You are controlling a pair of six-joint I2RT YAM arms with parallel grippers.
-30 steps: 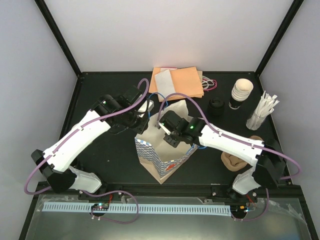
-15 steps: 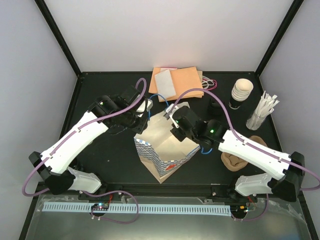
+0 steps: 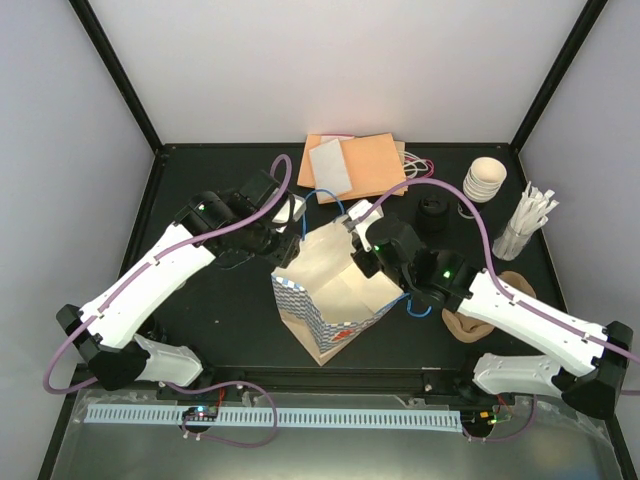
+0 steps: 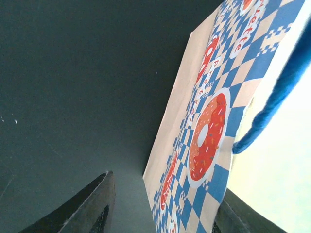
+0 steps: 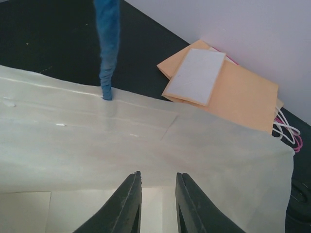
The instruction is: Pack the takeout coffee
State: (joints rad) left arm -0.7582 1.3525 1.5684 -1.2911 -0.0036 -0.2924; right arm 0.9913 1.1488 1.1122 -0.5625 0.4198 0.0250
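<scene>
My right end effector [image 5: 158, 178] hangs empty over the open doughnut-print paper bag [image 3: 330, 300], fingers parted by a narrow gap. My left end effector [image 4: 165, 206] is spread wide astride the bag's side. The takeout coffee [image 3: 435, 212] stands on the table [image 3: 230, 320] beyond the bag, so I'd swing right, open wider and grip below its lid, my forearm reaching diagonally, wrist pitched down.
</scene>
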